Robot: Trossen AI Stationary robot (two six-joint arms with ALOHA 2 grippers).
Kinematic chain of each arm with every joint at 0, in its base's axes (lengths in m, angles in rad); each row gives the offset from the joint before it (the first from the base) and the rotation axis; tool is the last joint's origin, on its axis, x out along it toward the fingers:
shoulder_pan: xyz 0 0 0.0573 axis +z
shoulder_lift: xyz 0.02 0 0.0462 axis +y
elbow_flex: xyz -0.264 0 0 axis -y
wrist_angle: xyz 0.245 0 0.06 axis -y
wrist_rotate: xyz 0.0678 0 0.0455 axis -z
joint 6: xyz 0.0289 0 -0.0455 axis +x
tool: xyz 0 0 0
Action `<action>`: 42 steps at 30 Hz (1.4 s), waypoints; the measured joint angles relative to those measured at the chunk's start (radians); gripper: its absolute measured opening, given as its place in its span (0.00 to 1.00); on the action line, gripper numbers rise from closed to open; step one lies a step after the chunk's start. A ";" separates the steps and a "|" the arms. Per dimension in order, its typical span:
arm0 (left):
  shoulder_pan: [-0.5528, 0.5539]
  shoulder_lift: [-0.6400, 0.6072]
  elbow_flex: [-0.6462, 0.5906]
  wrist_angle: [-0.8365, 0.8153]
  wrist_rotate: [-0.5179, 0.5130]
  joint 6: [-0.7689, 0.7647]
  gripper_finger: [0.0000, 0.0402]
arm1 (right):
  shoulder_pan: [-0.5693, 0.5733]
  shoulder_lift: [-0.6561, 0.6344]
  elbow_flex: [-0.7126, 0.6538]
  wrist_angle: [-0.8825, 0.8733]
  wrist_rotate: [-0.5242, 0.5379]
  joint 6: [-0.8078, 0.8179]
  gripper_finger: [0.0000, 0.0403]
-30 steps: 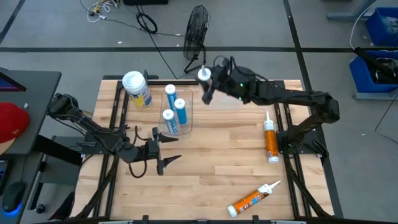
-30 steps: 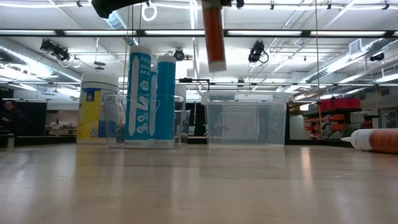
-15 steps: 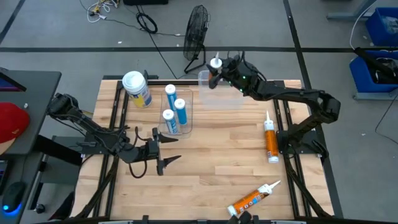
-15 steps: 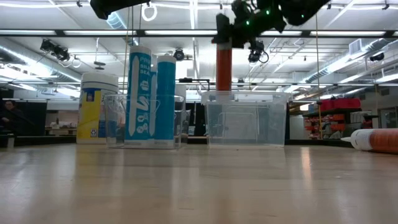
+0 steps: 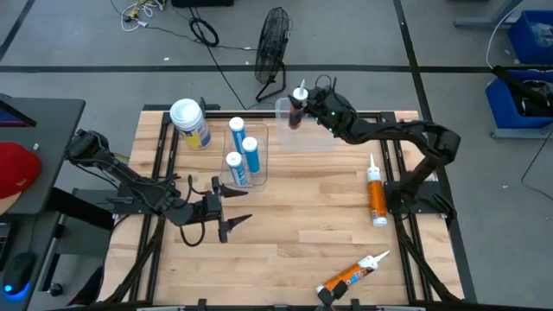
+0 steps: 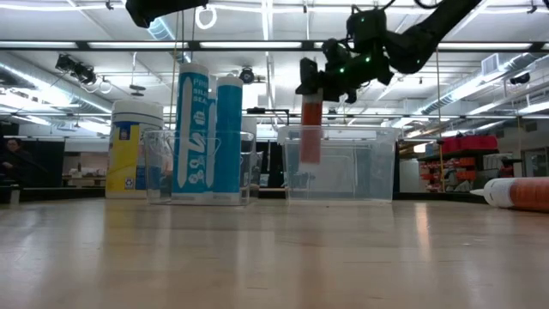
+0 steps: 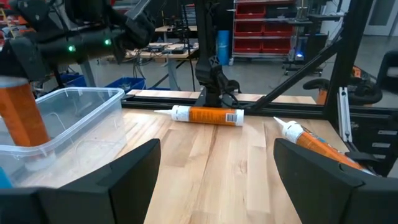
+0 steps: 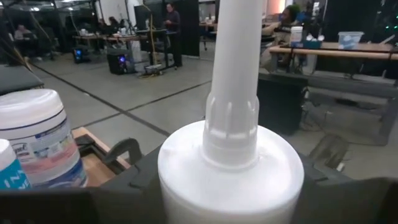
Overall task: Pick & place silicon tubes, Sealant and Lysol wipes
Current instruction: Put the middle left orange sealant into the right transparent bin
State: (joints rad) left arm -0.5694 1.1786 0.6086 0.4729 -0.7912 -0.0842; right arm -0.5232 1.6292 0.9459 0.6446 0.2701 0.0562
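Note:
My right gripper (image 5: 299, 110) is shut on an orange sealant tube (image 6: 310, 130) over the clear bin (image 5: 308, 136) at the table's far middle. The tube stands upright, its white nozzle (image 5: 300, 90) up. The Lysol wipes canister (image 5: 191, 123) stands on its base at the far left, and also shows in the low view (image 6: 135, 148). Three blue silicone tubes (image 5: 241, 149) stand upright in a second clear bin (image 6: 199, 176). My left gripper (image 5: 226, 212) is open and empty over the table's near left, shown also in its wrist view (image 7: 214, 180). My right gripper pinches the sealant tube's upper end (image 6: 310, 101), just below its white shoulder (image 8: 230, 168), between its two fingers. The fingers come level from the table's right. The tube hangs upright, its lower end (image 6: 310, 156) inside the clear bin and above the bin's floor.
Two more orange sealant tubes lie on their sides on the table, one at the right (image 5: 376, 195) and one at the near right (image 5: 350, 278). Both show in the left wrist view (image 7: 208, 116) (image 7: 317, 146). A black fan (image 5: 271, 45) stands beyond the far edge.
My right gripper has gone down and slightly toward the table's right edge with the sealant tube. The tube has come upright from a tilt, and its lower end has dropped from above the clear bin's rim to inside the bin.

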 joint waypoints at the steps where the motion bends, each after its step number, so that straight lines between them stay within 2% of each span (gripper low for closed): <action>1: 0.001 0.000 0.000 0.001 -0.001 -0.002 0.79 | -0.005 0.012 0.000 0.007 -0.002 0.011 0.50; 20: 0.019 0.000 0.000 0.000 -0.001 -0.001 0.79 | -0.034 0.138 0.001 0.036 0.000 0.036 0.50; 29: 0.019 0.000 0.000 0.000 0.000 -0.002 0.79 | -0.033 0.151 0.003 0.048 -0.001 0.036 0.50; 31: 0.019 0.000 0.000 0.000 0.000 -0.002 0.79 | -0.030 0.151 0.003 0.046 -0.001 0.036 0.54; 36: 0.019 0.000 0.000 0.000 0.000 -0.002 0.79 | -0.020 0.156 0.002 0.026 -0.002 0.037 0.71; 42: 0.019 0.000 0.000 -0.006 0.000 -0.002 0.79 | -0.012 0.155 0.002 0.033 -0.003 0.036 0.75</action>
State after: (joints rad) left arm -0.5507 1.1786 0.6086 0.4669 -0.7914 -0.0864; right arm -0.5348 1.7844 0.9478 0.6780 0.2668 0.0926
